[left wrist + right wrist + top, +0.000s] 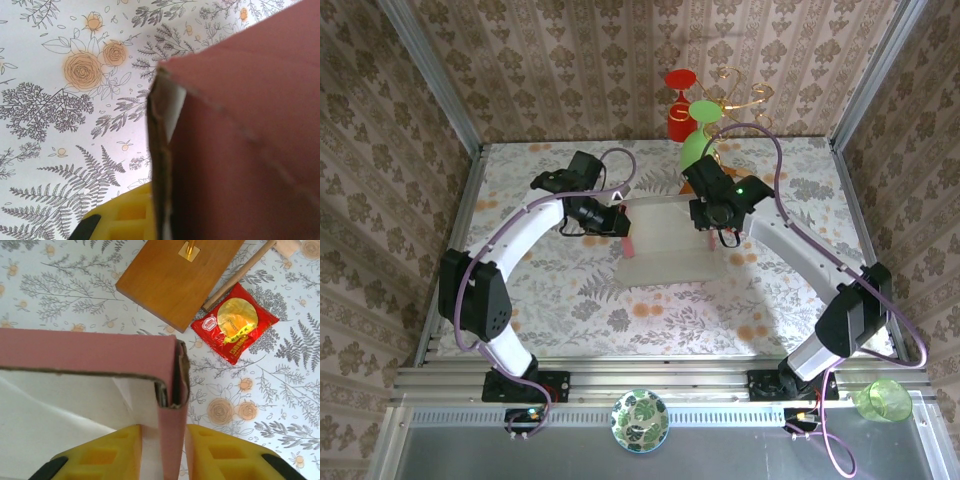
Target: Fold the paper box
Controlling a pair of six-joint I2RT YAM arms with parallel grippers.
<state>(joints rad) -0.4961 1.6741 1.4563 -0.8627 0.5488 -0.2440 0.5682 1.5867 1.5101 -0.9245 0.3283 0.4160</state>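
The pink thin-cardboard paper box (665, 250), white on its inner side, lies at the middle of the floral-printed table (550, 300). Its raised far wall runs from 9 to 3 o'clock in the overhead view, and the white sheet spreads from that wall toward 6 o'clock.

Each end of the wall has an arm on it, so neither arm is nearer. The left gripper (610, 220) is at the 9 o'clock corner. In its wrist view one yellow finger (125, 215) sits against the wall's torn edge (160, 150), the other is hidden behind the pink face (250, 125), and the jaws are clamped on the box.

The right gripper (165, 432) is at the 3 o'clock corner and straddles the short pink side wall (170, 450), with a yellow finger close on each face. The pads are not pressing yet.

Folding probably turns on that right corner (172, 375), where the long wall (90, 352) meets the side wall.

Past this corner, a brown rectangular wooden board (175, 275) lies at 12 o'clock in the right wrist view. A small red-and-yellow plastic packet (235, 322) lies at 1 o'clock, well apart from the box. Room at 6 o'clock looks freer.
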